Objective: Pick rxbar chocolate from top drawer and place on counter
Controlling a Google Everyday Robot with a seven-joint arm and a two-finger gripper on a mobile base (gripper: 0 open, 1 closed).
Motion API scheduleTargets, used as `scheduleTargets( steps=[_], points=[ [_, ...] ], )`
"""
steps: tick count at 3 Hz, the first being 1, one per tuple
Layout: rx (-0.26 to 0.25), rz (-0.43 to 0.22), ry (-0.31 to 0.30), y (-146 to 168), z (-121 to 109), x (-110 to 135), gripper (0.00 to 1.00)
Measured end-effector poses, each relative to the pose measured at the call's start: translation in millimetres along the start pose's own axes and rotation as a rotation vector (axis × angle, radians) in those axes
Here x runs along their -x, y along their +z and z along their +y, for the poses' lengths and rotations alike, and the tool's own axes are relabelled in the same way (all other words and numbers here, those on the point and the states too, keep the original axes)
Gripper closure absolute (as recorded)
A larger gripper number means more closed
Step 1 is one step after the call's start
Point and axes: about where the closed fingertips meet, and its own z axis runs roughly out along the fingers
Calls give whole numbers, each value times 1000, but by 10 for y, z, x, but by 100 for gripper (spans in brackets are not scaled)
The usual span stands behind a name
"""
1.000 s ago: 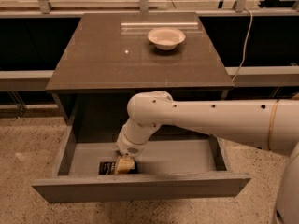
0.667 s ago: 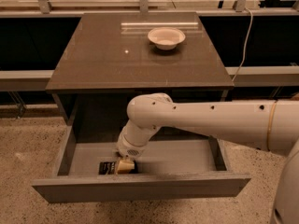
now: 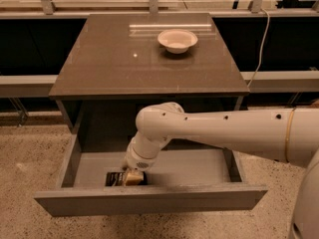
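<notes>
Camera view: compared with 1 second ago I see almost no change. The arm reaches in from the right at the same angle, its wrist bent down into the open drawer. The gripper sits at the same spot, low at the near left of the drawer floor, just behind the front panel. The rxbar lies flat there in the same place and has not shifted or lifted. Its right end is under the gripper tip and its dark left end pokes out to the left. The tip appears to be touching the wrapper, but I cannot tell how far the gripper is open, or whether it has hold of the bar.

I judge this stillness to be the grasp step: the descent is over and the lift is not yet begun. The bar is flat and thin against the floor and close to the front panel, so a slipped or partial grip looks like the main risk.

The counter above carries 1 white bowl toward its back, a little right of centre. The bare left and near parts would serve for the placement, well apart from the bowl.
</notes>
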Motion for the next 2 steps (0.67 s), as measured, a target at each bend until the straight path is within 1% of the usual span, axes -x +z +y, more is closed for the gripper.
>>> scheduleTargets(
  steps=[2],
  points=[
    [-33, 26, -18, -96, -90, -51, 95]
  ],
)
